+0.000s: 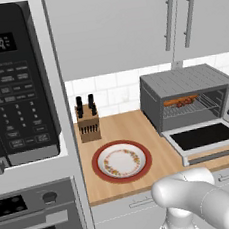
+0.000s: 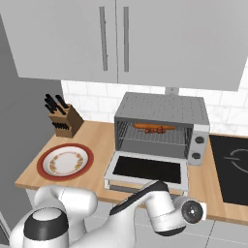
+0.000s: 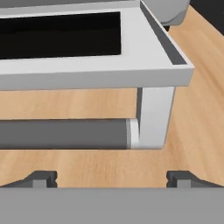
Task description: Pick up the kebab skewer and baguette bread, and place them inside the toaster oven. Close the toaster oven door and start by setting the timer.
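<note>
Wooden worktop (image 1: 123, 128), toaster oven (image 1: 187, 98) at 3 o'clock, door (image 2: 147, 170) dropped open.
Fingers (image 3: 43, 178) spread wide, just short of door handle (image 3: 63, 134); skewer (image 1: 186, 101) and baguette (image 1: 180, 99) on rack.

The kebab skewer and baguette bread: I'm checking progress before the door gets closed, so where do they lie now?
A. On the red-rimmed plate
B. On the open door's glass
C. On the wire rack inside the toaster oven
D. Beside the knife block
C: the kebab skewer and baguette bread lie on the rack inside the toaster oven; the plate holds nothing.
</note>
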### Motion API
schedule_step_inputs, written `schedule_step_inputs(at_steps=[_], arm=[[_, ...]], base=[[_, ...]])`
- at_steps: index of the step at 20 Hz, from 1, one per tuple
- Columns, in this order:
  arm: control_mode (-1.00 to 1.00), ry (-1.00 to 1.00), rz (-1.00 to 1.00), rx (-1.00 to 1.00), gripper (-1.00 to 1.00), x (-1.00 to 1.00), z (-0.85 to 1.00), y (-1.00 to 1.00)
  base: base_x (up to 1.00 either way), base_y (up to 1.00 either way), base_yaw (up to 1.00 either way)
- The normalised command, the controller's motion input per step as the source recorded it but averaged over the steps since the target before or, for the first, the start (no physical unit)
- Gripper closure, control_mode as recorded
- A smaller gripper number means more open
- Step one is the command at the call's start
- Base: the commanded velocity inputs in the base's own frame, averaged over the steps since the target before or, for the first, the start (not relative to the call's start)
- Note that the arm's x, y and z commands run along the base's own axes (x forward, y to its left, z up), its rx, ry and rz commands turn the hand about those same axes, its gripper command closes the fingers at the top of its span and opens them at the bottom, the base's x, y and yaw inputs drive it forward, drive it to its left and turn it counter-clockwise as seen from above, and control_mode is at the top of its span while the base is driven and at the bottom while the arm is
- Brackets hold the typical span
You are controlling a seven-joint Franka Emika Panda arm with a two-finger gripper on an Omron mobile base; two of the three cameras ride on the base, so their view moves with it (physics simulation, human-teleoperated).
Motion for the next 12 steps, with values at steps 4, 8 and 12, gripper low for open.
schedule_step_inputs(at_steps=[4,8,12], arm=[[-1.0,0.0,0.0,0.0,-1.0,0.11,0.0,0.0],[-1.0,0.0,0.0,0.0,-1.0,0.08,0.0,0.0],[-1.0,0.0,0.0,0.0,-1.0,0.04,0.0,0.02]], base=[[0.0,0.0,0.0],[0.0,0.0,0.0],[0.0,0.0,0.0]])
